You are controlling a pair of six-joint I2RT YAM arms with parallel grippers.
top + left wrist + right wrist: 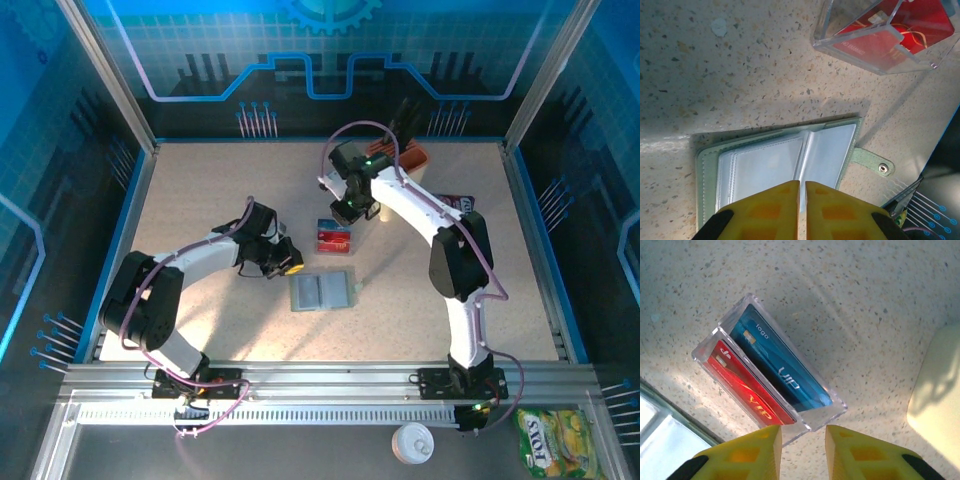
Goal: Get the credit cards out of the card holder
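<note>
The card holder [775, 162] lies open and flat on the worktop [740, 65], clear sleeves upward. The left claw [802, 186] hangs by its far left corner, fingers all but touching and nothing plainly gripped. The right claw [802, 432], parted and empty, hovers above a clear stand [832, 407] just beyond the holder. Two credit cards [775, 365] stand inside, one blue, one red.

The top external camera looks down from above and behind the arm bases [200, 378], taking in the whole speckled beige worktop [200, 200]. The left wrist camera looks down past the yellow left tool [802, 197], close over the opened grey-green card holder [765, 162]. The right wrist camera, past the yellow right tool [802, 440], sits close over the clear plastic stand [837, 405], which the left wrist view shares at its top right.
</note>
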